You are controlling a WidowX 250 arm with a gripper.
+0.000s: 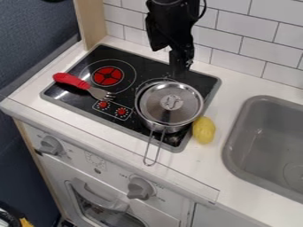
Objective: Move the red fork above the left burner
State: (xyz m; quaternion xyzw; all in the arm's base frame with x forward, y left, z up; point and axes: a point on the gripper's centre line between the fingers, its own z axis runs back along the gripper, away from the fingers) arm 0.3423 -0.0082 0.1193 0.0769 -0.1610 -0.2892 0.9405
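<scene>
The black gripper (pixel 181 66), its opening and any grip impossible to tell, hangs behind a lidded steel pot (pixel 170 106) that mostly hides its burner; nearest, a grey sink (pixel 237 153) is cut off rightward, then a yellow plastic lemon (pixel 204 130) beside the pot, then the red-handled metal fork (pixel 72 80) on the near-left edge of the round red left burner (pixel 107 76)

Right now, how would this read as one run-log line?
red fork: below left burner; pot: stove's right side; gripper: near pot's far side; move: not yet done
</scene>
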